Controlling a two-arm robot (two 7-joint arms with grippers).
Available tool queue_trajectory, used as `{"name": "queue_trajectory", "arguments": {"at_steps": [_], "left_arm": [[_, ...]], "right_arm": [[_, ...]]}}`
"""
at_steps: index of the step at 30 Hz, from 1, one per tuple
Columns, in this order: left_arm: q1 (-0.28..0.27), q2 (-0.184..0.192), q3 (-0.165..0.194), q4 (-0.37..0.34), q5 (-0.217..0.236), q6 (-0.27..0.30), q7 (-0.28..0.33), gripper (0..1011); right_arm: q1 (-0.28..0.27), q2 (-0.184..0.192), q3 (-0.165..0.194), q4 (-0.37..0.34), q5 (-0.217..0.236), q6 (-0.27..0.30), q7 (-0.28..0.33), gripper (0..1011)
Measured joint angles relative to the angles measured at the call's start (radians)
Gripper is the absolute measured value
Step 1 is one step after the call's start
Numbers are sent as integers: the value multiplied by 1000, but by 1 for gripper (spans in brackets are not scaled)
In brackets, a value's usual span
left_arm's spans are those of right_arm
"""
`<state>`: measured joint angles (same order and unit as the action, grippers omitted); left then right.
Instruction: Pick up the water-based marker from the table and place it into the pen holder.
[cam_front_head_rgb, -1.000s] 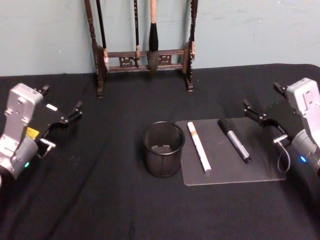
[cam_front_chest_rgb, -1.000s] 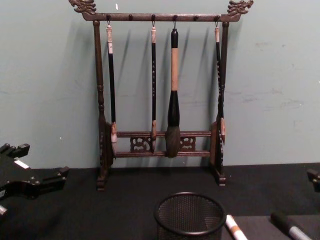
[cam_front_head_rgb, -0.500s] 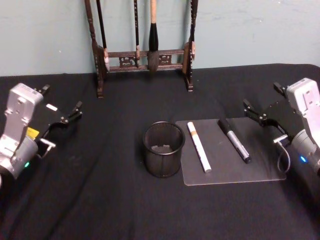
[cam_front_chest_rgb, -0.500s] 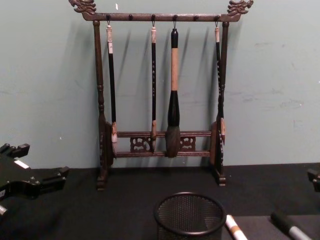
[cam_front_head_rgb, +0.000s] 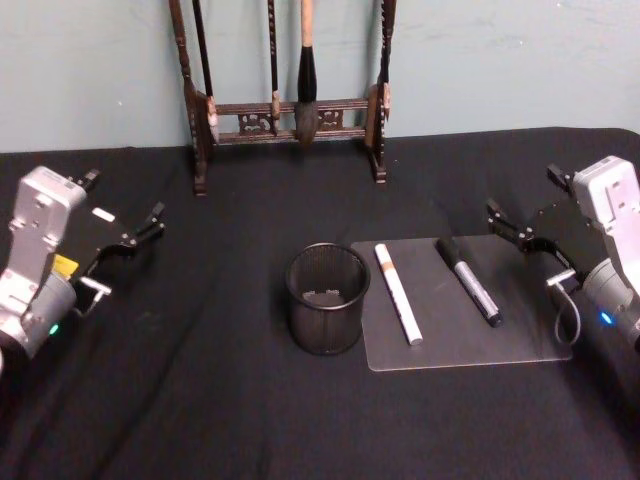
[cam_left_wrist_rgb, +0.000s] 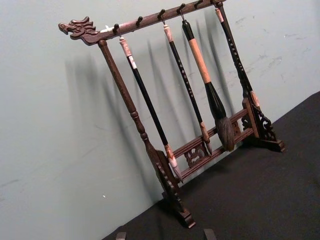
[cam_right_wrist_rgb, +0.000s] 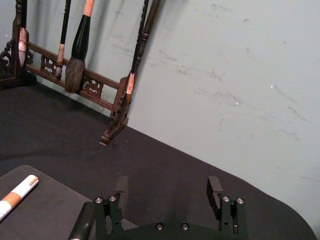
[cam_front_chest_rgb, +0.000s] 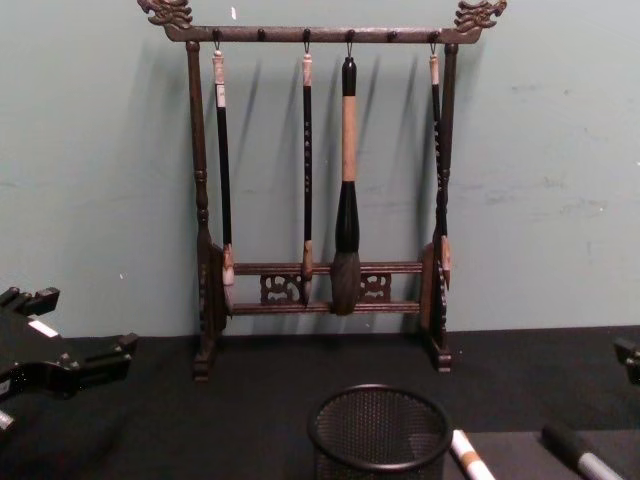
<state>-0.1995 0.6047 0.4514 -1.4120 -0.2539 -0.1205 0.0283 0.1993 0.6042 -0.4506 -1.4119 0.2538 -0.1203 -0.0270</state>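
White marker (cam_front_head_rgb: 398, 293) beside pen holder (cam_front_head_rgb: 327, 299) — left claw (cam_front_head_rgb: 122, 200), right claw (cam_front_head_rgb: 525, 195) spread

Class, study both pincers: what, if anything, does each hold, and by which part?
Nothing is held. The left pincer and right pincer are both open and empty; the white marker and black marker lie untouched on the mat.

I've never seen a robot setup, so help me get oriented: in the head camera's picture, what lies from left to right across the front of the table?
left gripper → pen holder → white marker with orange band → black marker → right gripper
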Motion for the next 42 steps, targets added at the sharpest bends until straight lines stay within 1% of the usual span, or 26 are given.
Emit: {"name": "queue_trajectory", "arguments": {"at_steps": [2,4,8,9,11,14,17,18,20,23,24,25,27,30,38,42], "left_arm": [[0,0,0,0,0,0,0,1001],[0,0,0,0,0,0,0,1001],[0,0,0,0,0,0,0,1001],[0,0,0,0,0,0,0,1001],[0,0,0,0,0,0,0,1001],[0,0,0,0,0,0,0,1001],[0,0,0,0,0,0,0,1001],[0,0,0,0,0,0,0,1001],[0,0,0,0,0,0,0,1001],[0,0,0,0,0,0,0,1001],[0,0,0,0,0,0,0,1001],[0,0,0,0,0,0,0,1001],[0,0,0,0,0,0,0,1001],[0,0,0,0,0,0,0,1001],[0,0,0,0,0,0,0,1001],[0,0,0,0,0,0,0,1001]], "right_arm": [[0,-1,3,0,0,2,8,1002],[-2,-3,11,0,11,12,25,1002],[-6,-5,26,-13,44,46,67,1002],[-7,-5,31,-20,62,65,85,1002],[-7,-6,36,-26,79,88,106,1002],[-6,-9,47,-41,115,145,147,1002],[-1,-12,51,-46,133,180,170,1002],[4,-15,52,-47,141,203,185,1002],[8,-18,53,-47,147,223,198,1002],[21,-26,49,-47,150,267,221,1002],[21,-26,49,-47,150,267,221,1002],[28,-31,46,-46,150,284,227,1002],[34,-35,43,-43,147,301,232,1002],[51,-49,36,-34,138,348,242,1002],[78,-71,21,-15,110,416,256,1002],[88,-82,16,-5,96,439,261,1002]]}}
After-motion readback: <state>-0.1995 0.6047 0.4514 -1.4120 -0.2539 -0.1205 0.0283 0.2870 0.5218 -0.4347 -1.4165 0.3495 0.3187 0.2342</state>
